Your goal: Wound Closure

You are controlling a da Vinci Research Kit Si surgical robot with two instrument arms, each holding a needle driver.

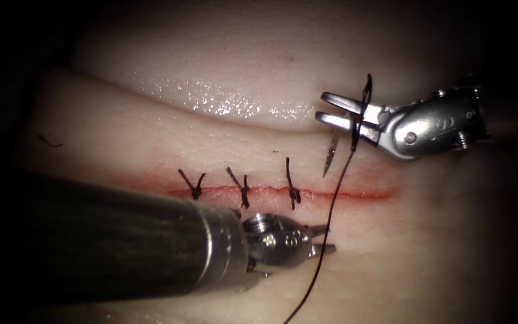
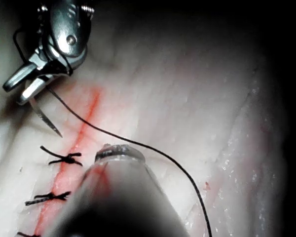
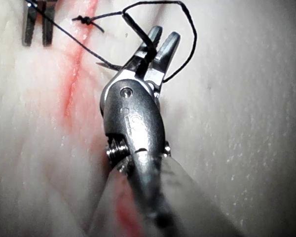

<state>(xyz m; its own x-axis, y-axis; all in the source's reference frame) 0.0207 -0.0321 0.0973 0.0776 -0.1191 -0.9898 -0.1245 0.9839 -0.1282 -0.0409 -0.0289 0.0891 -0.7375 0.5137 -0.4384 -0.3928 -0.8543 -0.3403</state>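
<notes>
The right silver needle driver (image 1: 331, 111) pinches the curved steel needle (image 1: 331, 154) with black thread (image 1: 331, 216) above the red cut (image 1: 355, 194), outside the tissue (image 1: 259, 66); the left driver's (image 1: 325, 238) jaws are slightly spread, empty. A fourth stitch seems due.

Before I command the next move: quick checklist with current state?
1. Needle held: ok. The right end effector grips it away from the point, which hangs below the jaws; exact spot along the curve: cannot tell.
2. Needle out of the tissue: ok, it is in the air above the cut.
3. Thread running free: not ok, it is looped over the right end effector.
4. Left end effector free: ok, jaws open, holding nothing; the thread passes close by.
5. Stitches: ok, three are tied; the cut's right end is unstitched.
</notes>
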